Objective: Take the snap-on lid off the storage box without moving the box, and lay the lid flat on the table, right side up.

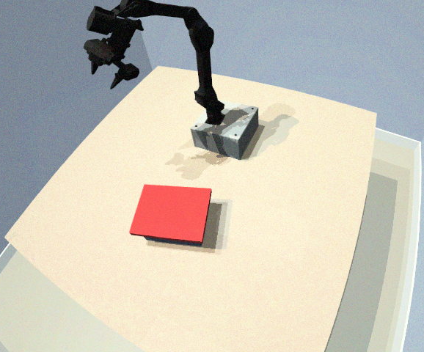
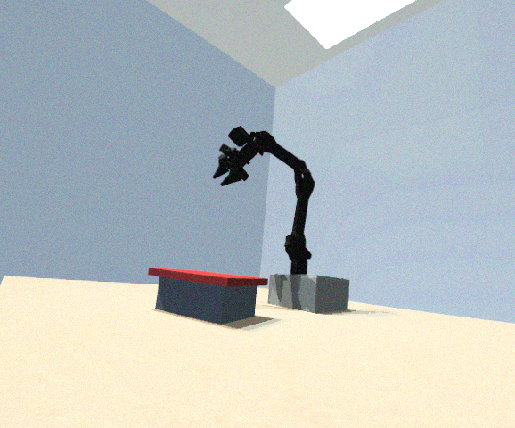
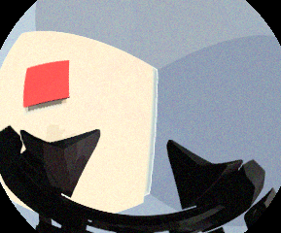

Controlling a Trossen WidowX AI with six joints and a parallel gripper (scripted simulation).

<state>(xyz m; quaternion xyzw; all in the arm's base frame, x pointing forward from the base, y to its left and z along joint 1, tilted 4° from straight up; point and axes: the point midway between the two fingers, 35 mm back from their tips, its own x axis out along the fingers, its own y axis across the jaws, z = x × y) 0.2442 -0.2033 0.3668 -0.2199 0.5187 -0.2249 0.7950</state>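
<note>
1. Covering the box: one red lid [image 1: 171, 213] [image 2: 207, 275] [image 3: 47, 83], rectangular, flat-topped. It lies on top of the box, and its edges overhang the walls.
2. Storage box [image 1: 174, 241] [image 2: 192, 297], one, dark blue, upright on the desk, mostly hidden under the lid in the top view. Whether the lid is snapped down all the way round cannot be made out.
3. Desk [image 1: 265, 265] [image 2: 266, 373] [image 3: 118, 116], one, pale cream, carrying the box and the arm's mount.
4. Mount [image 1: 216, 144] [image 2: 331, 294], one, grey block, standing near the box but apart from it, small dark dots at the corners of its top.
5. Arm [image 1: 204, 62] [image 2: 301, 207], one, black, jointed, rising from the mount and bending over at the top.
6. Tool [image 1: 103, 80] [image 2: 217, 181] [image 3: 134, 139], one, black, two pointed fingers standing wide apart with nothing between them. It hangs in the air, tilted downward, well apart from lid and box.
7. Walls [image 1: 299, 45] [image 2: 110, 138] [image 3: 218, 97], blue, behind the desk.
8. Light panel [image 2: 340, 18], one, white, overhead in the exterior view.
</note>
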